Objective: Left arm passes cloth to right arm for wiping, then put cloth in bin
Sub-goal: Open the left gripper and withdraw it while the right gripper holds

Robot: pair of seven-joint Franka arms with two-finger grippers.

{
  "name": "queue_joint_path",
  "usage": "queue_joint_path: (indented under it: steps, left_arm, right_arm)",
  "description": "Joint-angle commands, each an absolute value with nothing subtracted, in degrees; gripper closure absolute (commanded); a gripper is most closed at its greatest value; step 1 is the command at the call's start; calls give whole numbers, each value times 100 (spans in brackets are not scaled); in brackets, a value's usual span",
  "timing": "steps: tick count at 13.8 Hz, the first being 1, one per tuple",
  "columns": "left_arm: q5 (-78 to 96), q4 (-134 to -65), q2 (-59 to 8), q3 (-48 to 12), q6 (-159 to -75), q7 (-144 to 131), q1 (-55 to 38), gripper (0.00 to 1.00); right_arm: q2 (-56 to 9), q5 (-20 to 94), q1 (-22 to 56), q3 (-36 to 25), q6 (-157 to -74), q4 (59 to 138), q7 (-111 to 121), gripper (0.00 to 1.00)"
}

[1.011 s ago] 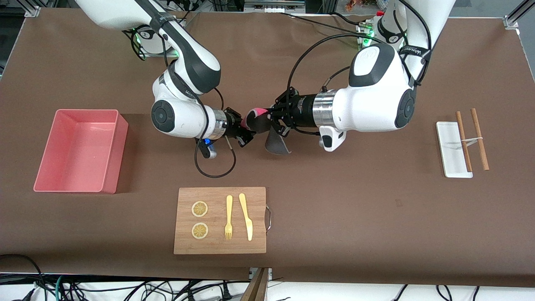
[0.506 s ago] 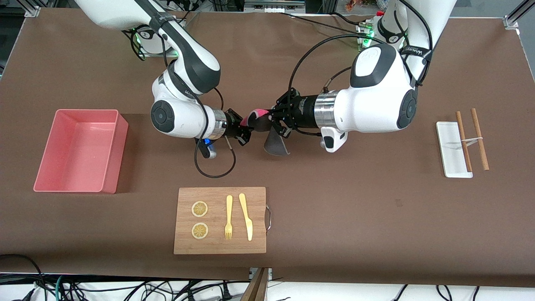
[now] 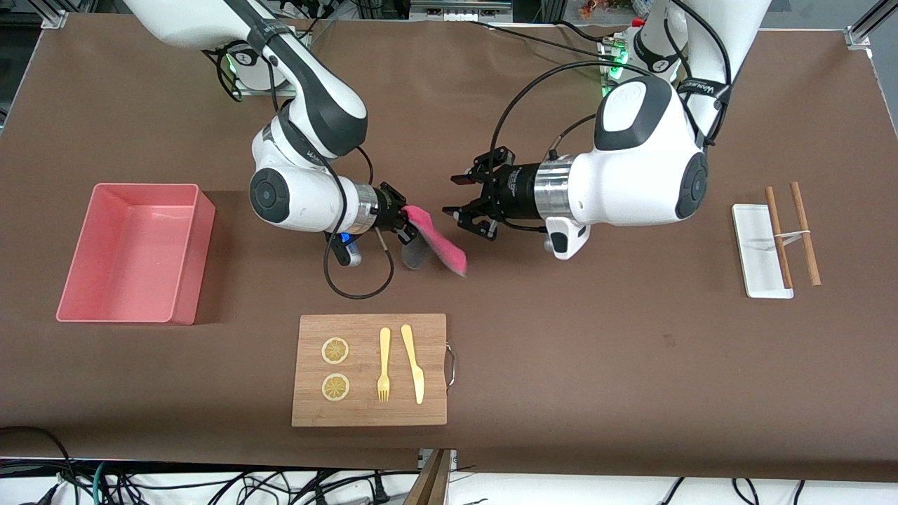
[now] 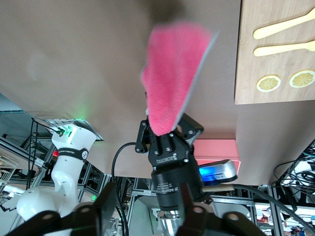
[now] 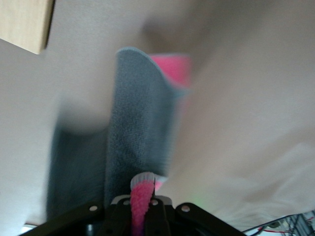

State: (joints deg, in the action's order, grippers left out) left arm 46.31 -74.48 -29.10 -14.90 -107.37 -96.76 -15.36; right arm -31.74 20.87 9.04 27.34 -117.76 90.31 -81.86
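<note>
Right end effector (image 3: 401, 223) is pinched tight on one edge of the cloth (image 3: 438, 242), which hangs down from it, pink face toward the front camera, grey face visible in the right wrist view. Right arm is bent at the elbow with its wrist slanting steeply down, pointing toward the left arm's end of the table (image 3: 631, 365). Left end effector (image 3: 457, 196) has its fingers spread and nothing between them; it sits just beside the cloth, not touching. Left wrist also slanting down, facing the right one. Both are up over bare table, between the bases and the cutting board (image 3: 370, 369). Bin (image 3: 133, 252) sits at the right arm's end of the table, well apart from the cloth
</note>
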Motion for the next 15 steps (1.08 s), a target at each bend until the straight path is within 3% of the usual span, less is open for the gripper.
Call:
queue_joint_path:
  steps: [1, 3, 8, 15]
  left_arm:
    - [4641, -7269, -2936, -1477, -10495, -9721, -1346, 0]
    - [4588, -7251, -2918, -1485, -10249, -9642, -1117, 0]
    - [3500, -7251, -2646, -1477, -9468, -8791, -792, 0]
    - [2033, -7260, -2593, -1477, -8509, -6481, -124, 0]
  right_arm:
    - [-3111, 2162, 853, 2751, -11279, 9088, -7850, 100]
    - [-3207, 2136, 853, 2751, -10917, 9149, -7508, 100]
    - [-3322, 1672, 853, 2471, -10890, 9825, -6603, 100]
    - [-3375, 1345, 853, 741, -10487, 9976, -3766, 100]
